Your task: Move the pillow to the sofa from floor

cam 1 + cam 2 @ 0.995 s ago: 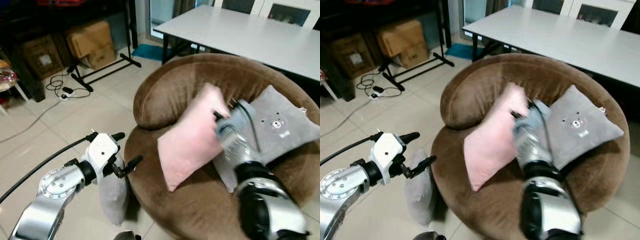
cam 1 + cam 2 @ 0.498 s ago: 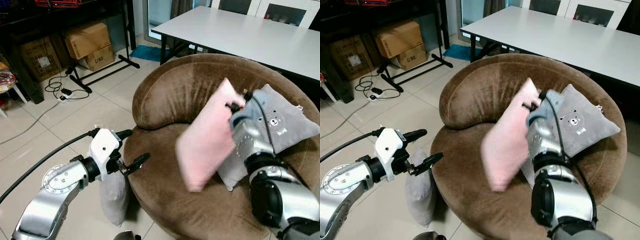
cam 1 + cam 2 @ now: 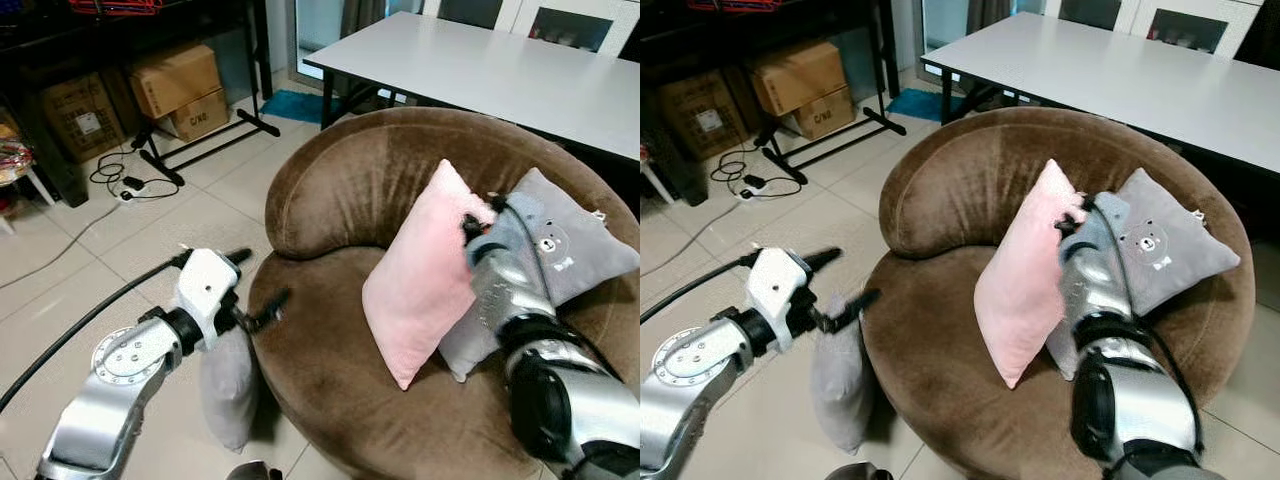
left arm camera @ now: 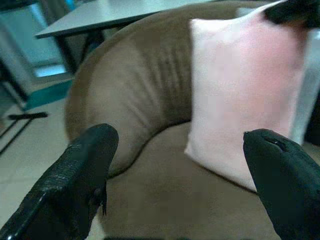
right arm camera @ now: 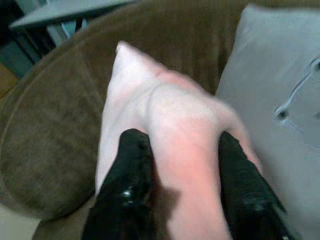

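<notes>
Pink pillow [image 3: 425, 275] upright on brown sofa [image 3: 330, 190], long axis near-vertical, right gripper [image 5: 185, 165] jaws pinching its top edge — left gripper [image 3: 262, 295] jaws wide apart, empty, near sofa's left edge.

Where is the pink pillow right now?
The pink pillow stands on end on the brown sofa seat, leaning against the grey bear pillow on the robot's right, its upper edge pinched by the right gripper.

head stereo downward, wrist views near sofa [image 3: 340, 190]
</notes>
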Robot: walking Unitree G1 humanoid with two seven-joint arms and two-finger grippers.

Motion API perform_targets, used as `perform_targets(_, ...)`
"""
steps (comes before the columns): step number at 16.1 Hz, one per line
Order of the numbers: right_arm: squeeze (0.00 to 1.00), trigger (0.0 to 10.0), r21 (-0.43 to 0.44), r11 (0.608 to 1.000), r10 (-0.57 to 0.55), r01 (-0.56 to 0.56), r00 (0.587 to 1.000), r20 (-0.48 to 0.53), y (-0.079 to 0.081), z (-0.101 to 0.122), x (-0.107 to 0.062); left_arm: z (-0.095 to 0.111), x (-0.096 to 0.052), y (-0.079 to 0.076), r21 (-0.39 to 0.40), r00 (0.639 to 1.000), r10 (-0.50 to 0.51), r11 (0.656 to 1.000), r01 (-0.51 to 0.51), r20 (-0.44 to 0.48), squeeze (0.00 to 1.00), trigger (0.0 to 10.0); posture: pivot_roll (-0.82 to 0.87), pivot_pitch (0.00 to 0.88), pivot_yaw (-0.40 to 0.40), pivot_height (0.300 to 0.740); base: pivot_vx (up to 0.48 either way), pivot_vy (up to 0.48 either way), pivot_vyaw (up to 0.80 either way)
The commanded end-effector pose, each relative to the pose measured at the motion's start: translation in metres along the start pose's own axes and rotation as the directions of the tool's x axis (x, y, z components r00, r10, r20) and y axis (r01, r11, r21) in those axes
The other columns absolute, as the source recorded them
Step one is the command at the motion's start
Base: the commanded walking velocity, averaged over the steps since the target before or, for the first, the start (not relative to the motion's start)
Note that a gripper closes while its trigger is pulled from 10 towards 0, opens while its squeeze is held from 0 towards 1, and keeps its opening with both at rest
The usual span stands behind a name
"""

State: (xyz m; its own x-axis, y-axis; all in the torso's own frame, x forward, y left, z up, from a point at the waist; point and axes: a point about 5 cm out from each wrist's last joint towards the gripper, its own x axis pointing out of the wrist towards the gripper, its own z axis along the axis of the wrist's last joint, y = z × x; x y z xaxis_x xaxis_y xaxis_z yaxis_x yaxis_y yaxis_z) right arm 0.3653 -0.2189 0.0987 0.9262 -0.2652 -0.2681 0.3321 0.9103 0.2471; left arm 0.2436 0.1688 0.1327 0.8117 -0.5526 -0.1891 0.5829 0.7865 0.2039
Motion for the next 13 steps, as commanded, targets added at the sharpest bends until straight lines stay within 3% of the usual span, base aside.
perform_targets(1,1.0,10.0,-0.014,1.0,-0.008,0.009,0.996,0.089,-0.012,0.019,0.0,0.0,-0.002,0.005,0.006,0.997,0.072,0.997,-0.072,0.014,0.0,10.0,-0.02,0.0,0.017,0.74,0.0,0.0,0.0)
perform_targets(3,1.0,10.0,-0.037,0.999,-0.011,0.018,0.982,0.186,-0.04,0.038,-0.01,-0.002,-0.004,0.007,-0.008,0.985,0.171,0.985,-0.171,0.019,0.0,10.0,-0.04,0.0,0.032,0.74,0.0,0.0,0.0)
perform_targets(5,1.0,10.0,-0.075,0.997,0.02,0.0,0.966,0.259,-0.053,0.053,-0.022,-0.005,-0.003,0.009,-0.004,0.974,0.228,0.974,-0.228,0.019,0.0,10.0,-0.05,0.0,0.038,0.74,0.0,0.0,0.0)
perform_targets(7,1.0,10.0,-0.136,0.988,0.106,-0.067,0.945,0.309,-0.047,0.061,-0.044,-0.005,-0.003,0.013,-0.008,0.959,0.284,0.959,-0.284,0.016,0.0,10.0,-0.07,0.0,0.043,0.74,0.0,0.0,0.0)
perform_targets(9,1.0,10.0,-0.147,0.982,0.161,-0.123,0.943,0.292,-0.033,0.052,-0.066,-0.006,-0.004,0.014,-0.009,0.948,0.319,0.948,-0.319,0.018,0.0,10.0,-0.07,0.0,0.043,0.74,0.0,0.0,0.0)
perform_targets(10,0.03,10.0,-0.152,0.974,0.202,-0.167,0.945,0.258,-0.02,0.038,-0.082,-0.006,-0.004,0.014,-0.012,0.94,0.342,0.94,-0.341,0.022,0.0,10.0,-0.06,0.0,0.023,0.74,0.0,0.0,0.0)
perform_targets(13,0.0,10.0,-0.165,0.969,0.213,-0.184,0.96,0.184,0.001,0.004,-0.106,-0.004,-0.006,0.015,-0.013,0.912,0.408,0.913,-0.408,0.027,0.0,10.0,-0.06,0.0,0.012,0.74,0.0,0.0,0.0)
